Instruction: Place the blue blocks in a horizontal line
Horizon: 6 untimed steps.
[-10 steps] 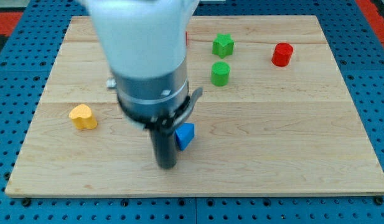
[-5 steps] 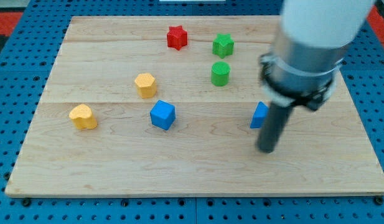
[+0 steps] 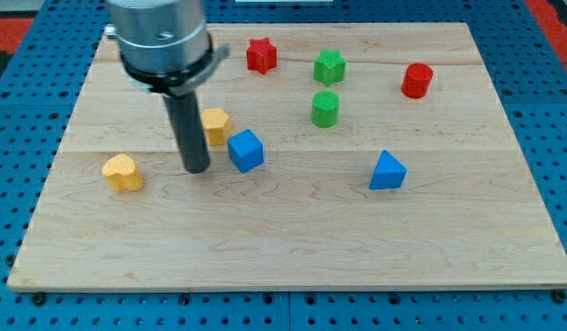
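Note:
A blue cube (image 3: 245, 150) lies left of the board's middle. A blue triangular block (image 3: 387, 172) lies to the right, a little lower. My tip (image 3: 197, 169) rests on the board just left of the blue cube, with a small gap between them. The rod stands in front of part of a yellow block (image 3: 216, 125) that sits just above and left of the blue cube.
A yellow heart-shaped block (image 3: 123, 172) lies at the left. A red star (image 3: 260, 54), a green star (image 3: 329, 66) and a green cylinder (image 3: 325, 108) lie near the top. A red cylinder (image 3: 416, 80) is at the top right. The wooden board (image 3: 292, 248) sits on a blue pegboard.
My tip has swung from beside the blue triangle at the right to the left side of the blue cube. The blue cube has shifted slightly up and right.

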{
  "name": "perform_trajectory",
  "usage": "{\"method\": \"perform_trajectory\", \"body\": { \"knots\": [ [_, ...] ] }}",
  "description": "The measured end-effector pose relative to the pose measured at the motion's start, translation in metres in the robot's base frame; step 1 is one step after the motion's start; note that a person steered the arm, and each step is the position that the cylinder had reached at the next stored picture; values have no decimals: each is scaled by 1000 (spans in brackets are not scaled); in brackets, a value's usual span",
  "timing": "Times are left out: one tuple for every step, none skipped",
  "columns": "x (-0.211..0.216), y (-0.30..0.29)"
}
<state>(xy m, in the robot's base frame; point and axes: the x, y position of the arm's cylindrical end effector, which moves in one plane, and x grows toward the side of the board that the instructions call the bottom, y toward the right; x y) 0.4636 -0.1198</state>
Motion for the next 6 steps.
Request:
{"method": "perform_trajectory", "body": {
  "knots": [
    [-25,13],
    [-35,57],
    [-12,72],
    [21,77],
    [-10,97],
    [-15,164]
  ]
}}
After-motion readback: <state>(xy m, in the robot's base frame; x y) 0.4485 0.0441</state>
